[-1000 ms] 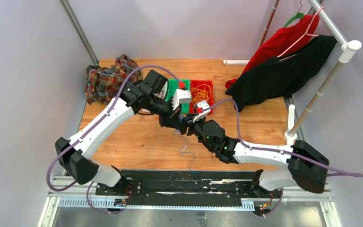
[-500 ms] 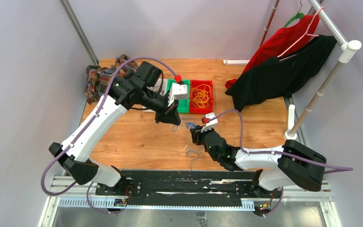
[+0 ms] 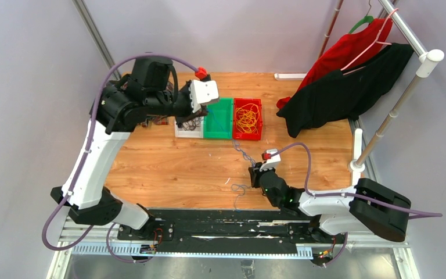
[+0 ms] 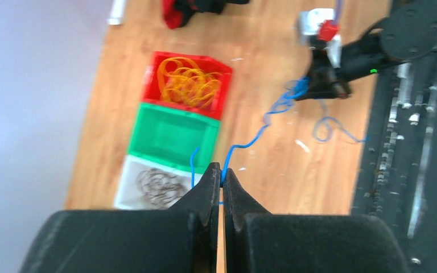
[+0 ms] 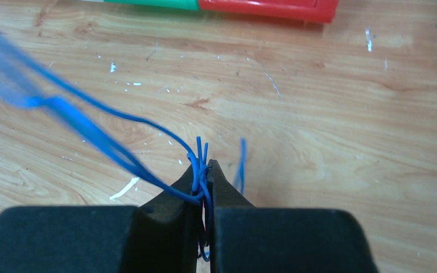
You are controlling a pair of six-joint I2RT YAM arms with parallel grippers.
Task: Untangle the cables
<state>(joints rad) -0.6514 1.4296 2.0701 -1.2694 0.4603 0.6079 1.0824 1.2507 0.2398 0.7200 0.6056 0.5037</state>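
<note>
Left jaws pinch the blue cable above the far bins; right jaws clamp it nearer, low.

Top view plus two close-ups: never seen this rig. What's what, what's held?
Two robot arms are bolted at the near edge of a wooden table. The wide picture looks down from above and behind; each close-up comes from a wrist camera, so the black prongs at its bottom are that arm's own fingers. At the far side sit a red bin of yellow cables, an empty green bin and a white bin of dark cables. Both grippers are shut on one blue cable running between them: the left gripper holds it above the bins, the right gripper pinches a bunch low over the table.
</note>
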